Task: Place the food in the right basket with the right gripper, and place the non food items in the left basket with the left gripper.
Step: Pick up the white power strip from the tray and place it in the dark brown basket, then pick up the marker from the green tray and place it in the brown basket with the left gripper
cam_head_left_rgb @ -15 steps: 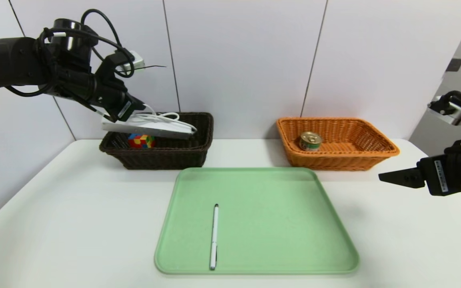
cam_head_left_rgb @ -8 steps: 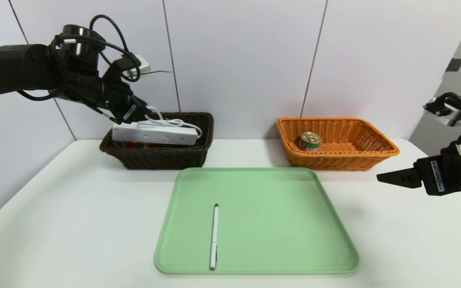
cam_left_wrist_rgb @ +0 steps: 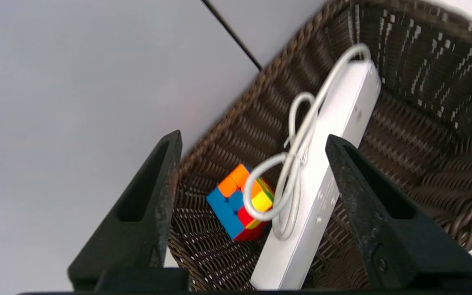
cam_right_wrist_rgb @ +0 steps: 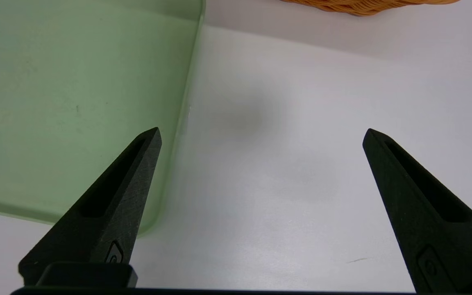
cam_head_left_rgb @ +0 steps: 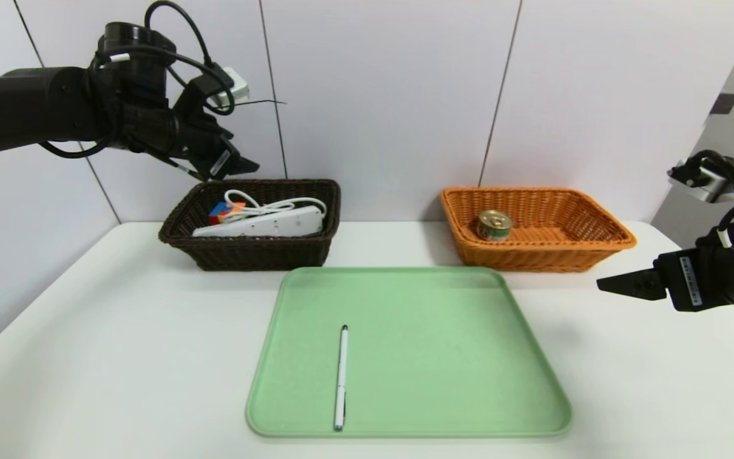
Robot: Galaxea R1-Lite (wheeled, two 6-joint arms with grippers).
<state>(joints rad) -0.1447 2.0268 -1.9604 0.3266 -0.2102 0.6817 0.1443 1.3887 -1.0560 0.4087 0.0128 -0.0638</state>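
Pen next: your left tool [cam_head_left_rgb: 239, 167], fingers spread and empty, hangs above the dark brown wicker basket [cam_head_left_rgb: 249, 252]; slim white pen [cam_head_left_rgb: 340, 377] lies on the green tray's [cam_head_left_rgb: 501, 357] seven-o'clock side — pinch mid-barrel.

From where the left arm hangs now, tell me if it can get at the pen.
Probably yes: the pen lies alone on the green tray, nothing over it, and the left gripper above the brown basket is open and empty.

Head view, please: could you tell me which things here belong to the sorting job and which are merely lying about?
Job:
pen
power strip
puzzle cube
tin can
dark brown basket
orange basket
left gripper
right gripper

Lying about:
green tray
white table
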